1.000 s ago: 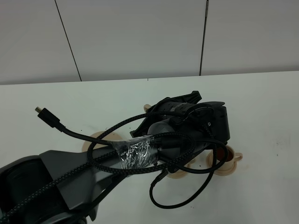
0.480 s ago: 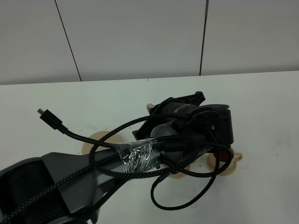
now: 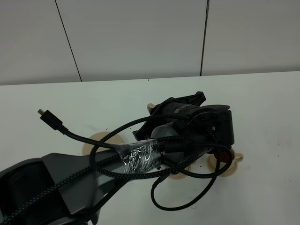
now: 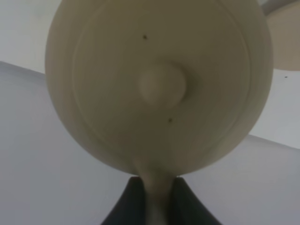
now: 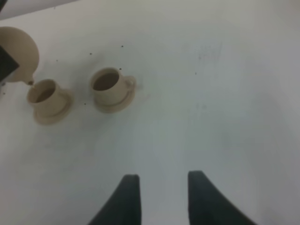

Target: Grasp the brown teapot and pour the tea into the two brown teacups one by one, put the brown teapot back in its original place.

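Jaws of left gripper point(image 4: 154, 206) clenched on the brown teapot's point(image 4: 159, 84) handle; pot tipped, spout over nearer teacup point(image 5: 43, 96). Right gripper point(image 5: 161, 199) jaws parted, empty, above white surface point(image 5: 211, 93). Second teacup point(image 5: 108, 86) beside first, tea point(image 5: 105, 80) inside.

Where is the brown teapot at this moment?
The brown teapot is held in the left gripper, raised above the table; the right wrist view shows its spout just over one teacup.

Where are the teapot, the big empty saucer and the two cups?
brown teapot point(image 4: 161, 86), left wrist view, its lid knob.
big saucer point(image 3: 96, 139), high view, its bare rim.
two brown teacups point(image 5: 108, 84), right wrist view, one cup's wall.
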`<state>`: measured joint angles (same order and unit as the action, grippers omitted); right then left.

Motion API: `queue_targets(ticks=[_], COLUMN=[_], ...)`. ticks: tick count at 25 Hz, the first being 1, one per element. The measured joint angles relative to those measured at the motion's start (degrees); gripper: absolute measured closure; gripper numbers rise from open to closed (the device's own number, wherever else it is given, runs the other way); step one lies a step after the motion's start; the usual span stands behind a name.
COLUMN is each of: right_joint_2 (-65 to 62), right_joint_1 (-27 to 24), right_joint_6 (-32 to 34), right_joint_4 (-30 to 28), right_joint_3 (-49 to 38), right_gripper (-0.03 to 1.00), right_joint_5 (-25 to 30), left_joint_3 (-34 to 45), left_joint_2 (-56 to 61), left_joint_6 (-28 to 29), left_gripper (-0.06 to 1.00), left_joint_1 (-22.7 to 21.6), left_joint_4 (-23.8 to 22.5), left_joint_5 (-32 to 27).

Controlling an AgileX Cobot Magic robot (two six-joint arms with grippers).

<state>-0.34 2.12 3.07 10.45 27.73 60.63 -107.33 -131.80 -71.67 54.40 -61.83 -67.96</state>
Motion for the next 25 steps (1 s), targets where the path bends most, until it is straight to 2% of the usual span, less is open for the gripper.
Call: queue_targets(ticks=[25], right_joint_2=[0.00], right_joint_1=[0.00], right_joint_6=[0.00], right_joint_4=[0.00], right_joint_3=[0.00], right_gripper=[0.72], right_joint_5=[0.00], left_joint_3=[0.00], left_joint_2=[0.00], left_joint_6=[-0.17], left_gripper=[0.78], left_joint_1=[0.29], left_joint_4=[-1.03], left_joint_5=[0.00])
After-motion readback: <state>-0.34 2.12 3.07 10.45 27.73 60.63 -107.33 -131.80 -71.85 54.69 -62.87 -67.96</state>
